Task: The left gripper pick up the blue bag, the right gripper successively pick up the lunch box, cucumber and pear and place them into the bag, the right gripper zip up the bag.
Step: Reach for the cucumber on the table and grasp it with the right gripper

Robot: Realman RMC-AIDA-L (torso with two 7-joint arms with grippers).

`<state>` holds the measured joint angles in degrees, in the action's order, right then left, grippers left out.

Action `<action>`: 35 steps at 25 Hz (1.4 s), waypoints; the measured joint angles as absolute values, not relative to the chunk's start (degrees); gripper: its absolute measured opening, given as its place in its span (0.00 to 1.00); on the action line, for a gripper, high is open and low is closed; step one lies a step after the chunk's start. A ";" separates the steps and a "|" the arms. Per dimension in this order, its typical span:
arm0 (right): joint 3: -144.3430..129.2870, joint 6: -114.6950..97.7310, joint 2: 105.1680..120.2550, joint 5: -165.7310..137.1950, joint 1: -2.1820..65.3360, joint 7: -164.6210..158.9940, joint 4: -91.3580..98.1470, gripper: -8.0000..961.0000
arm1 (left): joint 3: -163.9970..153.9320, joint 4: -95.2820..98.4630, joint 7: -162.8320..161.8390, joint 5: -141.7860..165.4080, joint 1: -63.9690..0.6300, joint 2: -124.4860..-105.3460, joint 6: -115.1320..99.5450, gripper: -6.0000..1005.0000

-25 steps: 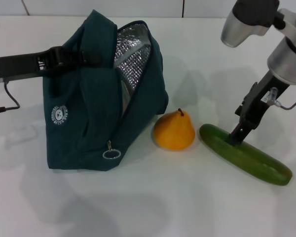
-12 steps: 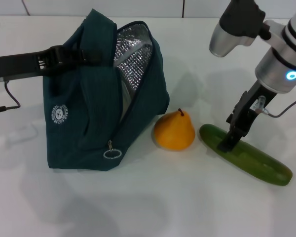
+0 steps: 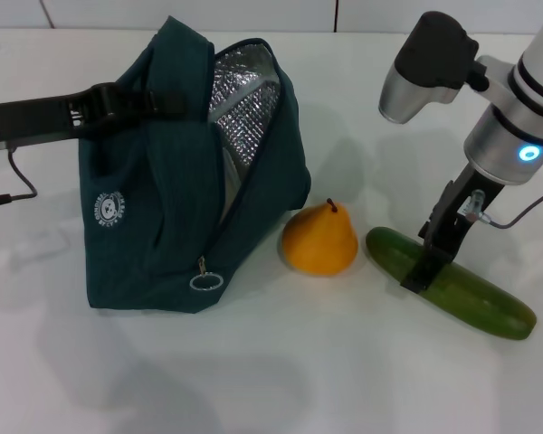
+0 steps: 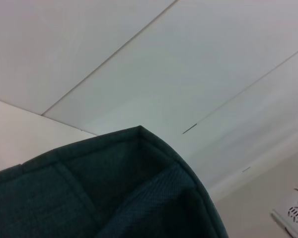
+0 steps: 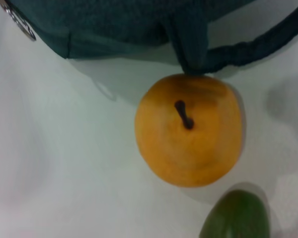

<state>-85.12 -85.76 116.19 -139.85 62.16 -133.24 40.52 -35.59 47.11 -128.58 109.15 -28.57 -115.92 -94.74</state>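
Head view: the left gripper is clamped on the upper handle area of the blue bag, holding it up with the mouth gaping toward the right and foil lining showing. No lunch box on the table; likely already inside, though the bag's interior is not visible enough to confirm. The pear stands just beside the bag's lower corner. The cucumber lies right of it, well clear of the table's near edge. The right gripper sits down on the cucumber's left half; its fingers have not closed on it. Cucumber, pear and zipping are left to do. Open table in front; the pear stands close under the route to the bag mouth.

Left wrist view: only bag fabric below, wall panels beyond.

Right wrist view: pear from above, stem up; cucumber tip near it; bag edge and strap touching the pear.
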 joint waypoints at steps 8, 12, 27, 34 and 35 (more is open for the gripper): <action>-85.61 -85.17 116.19 -140.04 62.26 -133.24 39.87 0.88 | -35.59 47.11 -128.59 109.07 -28.83 -115.96 -94.74 0.07; -87.14 -84.49 116.19 -140.07 62.58 -133.25 38.60 0.88 | -35.64 47.11 -128.59 109.07 -29.22 -116.00 -94.75 0.07; -90.71 -83.07 116.19 -139.83 62.98 -134.63 39.24 0.84 | -35.59 47.11 -128.09 109.07 -29.17 -116.02 -94.72 0.07; -90.80 -83.16 116.19 -139.83 63.35 -134.65 39.29 0.84 | -35.59 47.11 -128.07 109.07 -29.25 -116.02 -94.67 0.07; -90.85 -83.22 116.19 -139.83 63.41 -134.65 39.29 0.84 | -35.59 47.11 -128.06 109.07 -29.26 -116.02 -94.66 0.07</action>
<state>-90.85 -83.22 116.19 -139.83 63.41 -134.65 39.29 -35.59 47.11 -128.06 109.07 -29.26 -116.02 -94.66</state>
